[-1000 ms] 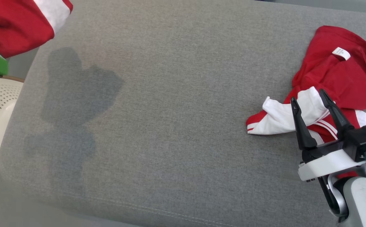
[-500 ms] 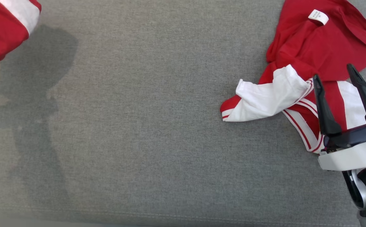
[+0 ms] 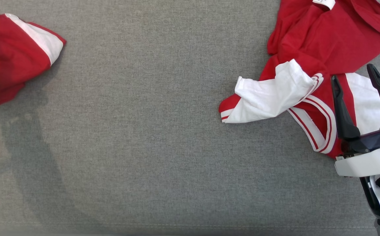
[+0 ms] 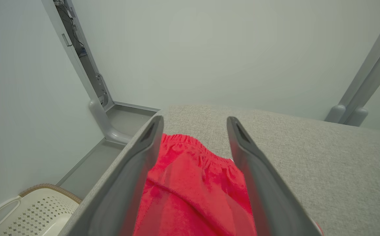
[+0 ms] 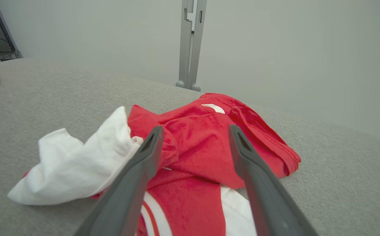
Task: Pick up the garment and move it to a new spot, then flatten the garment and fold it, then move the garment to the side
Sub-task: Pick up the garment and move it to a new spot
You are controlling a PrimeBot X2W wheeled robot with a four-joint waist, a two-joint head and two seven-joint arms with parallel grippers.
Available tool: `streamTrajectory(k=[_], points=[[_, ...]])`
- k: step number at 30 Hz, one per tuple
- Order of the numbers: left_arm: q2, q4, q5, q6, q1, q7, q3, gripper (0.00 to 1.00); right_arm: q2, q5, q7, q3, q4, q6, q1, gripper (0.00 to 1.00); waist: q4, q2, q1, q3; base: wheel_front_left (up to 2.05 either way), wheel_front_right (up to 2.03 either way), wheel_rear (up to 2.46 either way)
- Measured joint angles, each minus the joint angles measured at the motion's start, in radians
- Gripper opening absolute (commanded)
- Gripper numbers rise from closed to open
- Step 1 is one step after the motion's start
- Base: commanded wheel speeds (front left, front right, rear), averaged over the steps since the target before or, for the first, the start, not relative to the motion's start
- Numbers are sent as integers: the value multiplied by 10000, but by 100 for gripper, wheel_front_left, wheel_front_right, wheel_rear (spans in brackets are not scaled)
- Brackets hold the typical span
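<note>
Left claw (image 4: 195, 118) spread over red shorts (image 4: 193, 183), right claw (image 3: 352, 71) spread above crumpled shirt (image 3: 324, 39)

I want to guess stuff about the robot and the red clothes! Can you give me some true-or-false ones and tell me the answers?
1. The right pincer is open. True.
2. The crumpled garment is neatly folded. False: it lies bunched up.
3. The left pincer is squeezing the left garment. False: its fingers stand apart, and the garment lies beneath them.
4. Both garments lie on the grey cushion. True.
5. The white basket sits on top of the grey cushion. False: it is down beside it.
</note>
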Motion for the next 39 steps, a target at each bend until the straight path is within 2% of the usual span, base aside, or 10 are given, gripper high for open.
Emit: streamTrajectory(k=[8,17,28,39], points=[[-19,-1327,1066,-132,25,-2,779,100,334,82,-405,151,633,0,-50,100,-58,0,0,-495,0,0,0],[-288,-2439,2075,-403,414,-4,671,100,855,268,-1064,320,1783,0,-132,100,-541,0,0,-1247,0,0,0],[-1070,-3735,2284,-487,2306,-8,777,100,1490,395,-1756,558,3018,0,-53,100,-1428,0,0,-2306,0,0,0],[-1812,-4518,2332,-491,4425,-6,863,100,1697,499,-2069,617,3925,0,153,100,-2024,0,0,-3347,0,0,0]])
